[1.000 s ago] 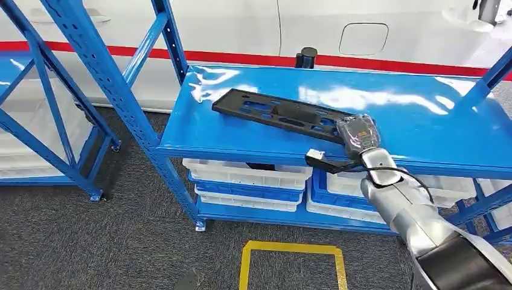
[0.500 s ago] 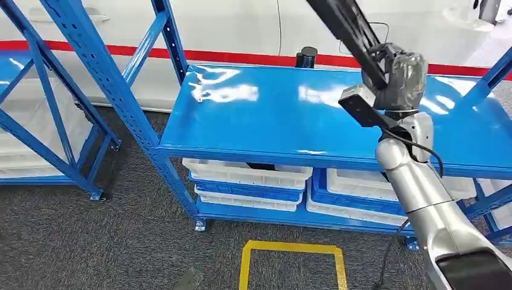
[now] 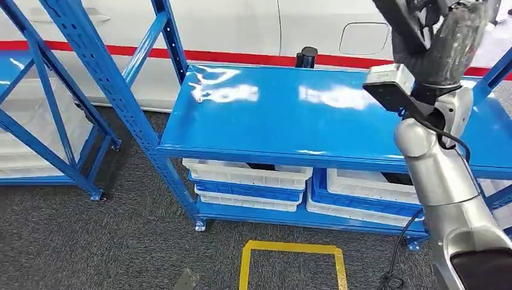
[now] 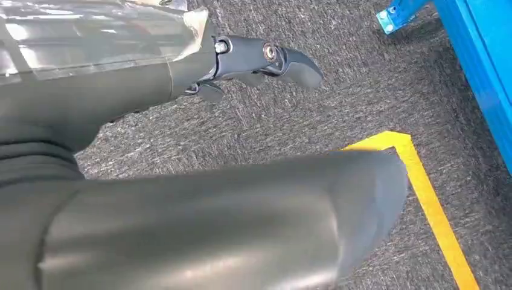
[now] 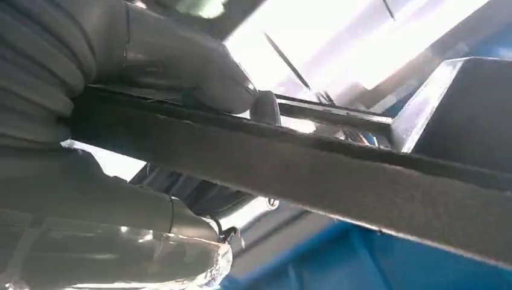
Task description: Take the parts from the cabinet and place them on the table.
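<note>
Right wrist view shows the fingers (image 5: 181,78) of the right hand (image 3: 444,45) pinching the long black part (image 5: 338,181) along one edge, thumb above. From the head view the part (image 3: 401,18) is raised high above the blue shelf (image 3: 272,121), running past the picture's top edge. Gripped near one end, it could twist loose or strike the shelf's blue posts when swung toward the table.

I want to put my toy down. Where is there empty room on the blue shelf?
The whole blue shelf top is bare, from the slanted post across to the right hand, which holds the black part high. Underneath it's crowded with white trays.
</note>
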You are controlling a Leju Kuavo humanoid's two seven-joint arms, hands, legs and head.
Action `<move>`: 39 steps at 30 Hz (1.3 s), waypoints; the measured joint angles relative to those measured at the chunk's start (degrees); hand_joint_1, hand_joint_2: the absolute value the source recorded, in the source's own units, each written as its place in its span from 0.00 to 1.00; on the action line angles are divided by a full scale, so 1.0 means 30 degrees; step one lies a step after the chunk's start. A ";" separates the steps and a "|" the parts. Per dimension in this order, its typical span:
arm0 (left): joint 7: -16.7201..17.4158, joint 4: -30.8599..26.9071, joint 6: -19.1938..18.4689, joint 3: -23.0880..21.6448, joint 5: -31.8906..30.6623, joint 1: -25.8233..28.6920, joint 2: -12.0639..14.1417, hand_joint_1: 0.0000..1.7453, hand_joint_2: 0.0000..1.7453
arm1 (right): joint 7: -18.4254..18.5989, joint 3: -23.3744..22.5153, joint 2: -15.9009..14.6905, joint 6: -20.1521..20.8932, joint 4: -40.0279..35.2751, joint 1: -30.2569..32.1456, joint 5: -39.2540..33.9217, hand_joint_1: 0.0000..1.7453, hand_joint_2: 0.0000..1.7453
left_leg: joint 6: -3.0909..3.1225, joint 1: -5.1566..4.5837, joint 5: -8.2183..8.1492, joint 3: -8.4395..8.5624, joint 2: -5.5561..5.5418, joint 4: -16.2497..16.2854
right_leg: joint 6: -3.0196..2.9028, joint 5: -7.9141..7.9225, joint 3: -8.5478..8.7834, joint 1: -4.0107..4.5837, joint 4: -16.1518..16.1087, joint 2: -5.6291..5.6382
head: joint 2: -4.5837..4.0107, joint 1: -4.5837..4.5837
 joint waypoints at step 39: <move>-0.0320 0.0000 -0.0051 0.0467 0.1407 0.0096 -0.0058 0.00 1.00 | 0.0036 -0.1100 0.0124 -0.0364 -0.4646 0.3009 0.0108 1.00 1.00 | 0.0031 -0.0041 -0.0036 -0.0006 0.0004 0.0062 | 0.0010 0.0009 0.0027 -0.0057 -0.0034 0.0002 | 0.0000 -0.0007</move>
